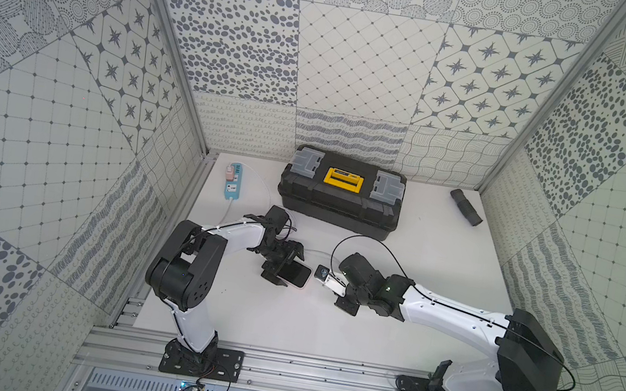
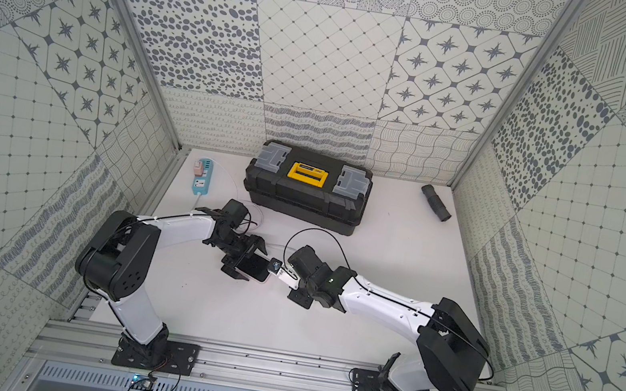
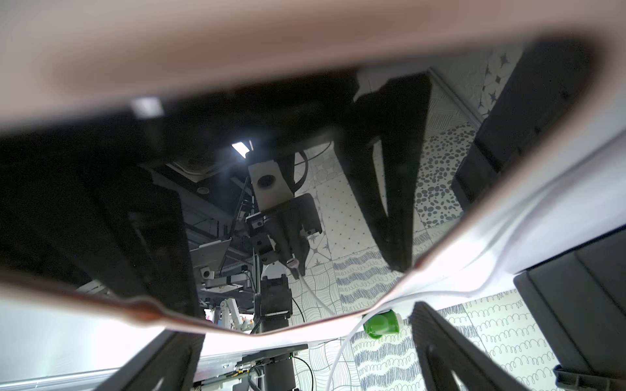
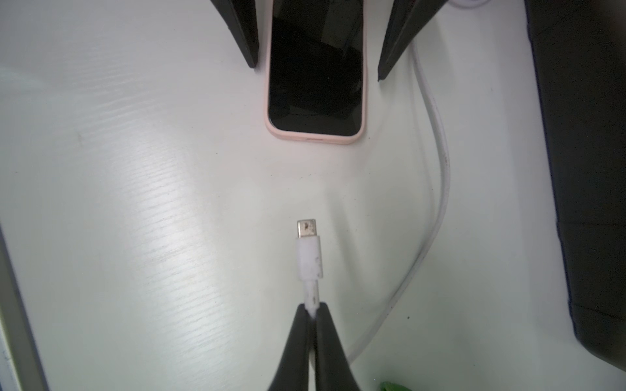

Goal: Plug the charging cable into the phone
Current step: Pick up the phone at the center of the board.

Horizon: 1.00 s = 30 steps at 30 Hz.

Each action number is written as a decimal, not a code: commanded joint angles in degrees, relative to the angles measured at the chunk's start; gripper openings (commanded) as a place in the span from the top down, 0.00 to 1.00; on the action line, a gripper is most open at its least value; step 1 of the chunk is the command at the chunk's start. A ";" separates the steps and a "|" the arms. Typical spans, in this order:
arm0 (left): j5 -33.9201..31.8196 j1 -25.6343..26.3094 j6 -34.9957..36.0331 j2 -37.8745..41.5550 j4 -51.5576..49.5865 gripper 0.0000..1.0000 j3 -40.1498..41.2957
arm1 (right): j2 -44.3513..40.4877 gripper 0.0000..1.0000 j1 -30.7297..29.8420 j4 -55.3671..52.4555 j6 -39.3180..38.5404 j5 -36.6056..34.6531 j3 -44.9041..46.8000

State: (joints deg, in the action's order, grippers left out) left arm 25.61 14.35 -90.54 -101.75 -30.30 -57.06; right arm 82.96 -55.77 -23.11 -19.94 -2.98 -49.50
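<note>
The phone point(image 4: 315, 78), black screen in a pale pink rim, lies flat on the white table, seen in both top views point(image 1: 297, 275) point(image 2: 257, 268). My left gripper point(image 1: 287, 266) is open and straddles the phone's far half, one finger on each side with a small gap. My right gripper point(image 4: 312, 306) is shut on the charging cable point(image 4: 440, 176) just behind its white plug. The metal connector point(image 4: 306, 230) points at the phone's near end, a short way off it. In the left wrist view the phone's screen point(image 3: 237, 169) fills the frame and mirrors the right gripper.
A black toolbox point(image 1: 340, 196) with a yellow handle stands at the back. A blue power strip point(image 1: 233, 180) lies at the back left, its thick white cord point(image 1: 225, 213) running forward. A black ribbed tube point(image 1: 466, 207) lies at the back right.
</note>
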 commanded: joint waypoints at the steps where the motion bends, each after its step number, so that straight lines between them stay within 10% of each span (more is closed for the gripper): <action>1: -4.36 0.41 -0.08 -1.48 1.44 0.03 -2.18 | 1.24 1.00 0.22 0.71 -0.31 0.85 -0.60; 30: -17.34 -0.03 5.17 -6.00 -13.63 0.03 -6.17 | 4.03 1.00 1.31 5.54 -0.92 -0.21 -1.28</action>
State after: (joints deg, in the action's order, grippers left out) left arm 15.05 14.37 -88.51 -106.00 -41.30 -64.34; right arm 86.39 -54.63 -19.42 -20.34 -2.76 -49.52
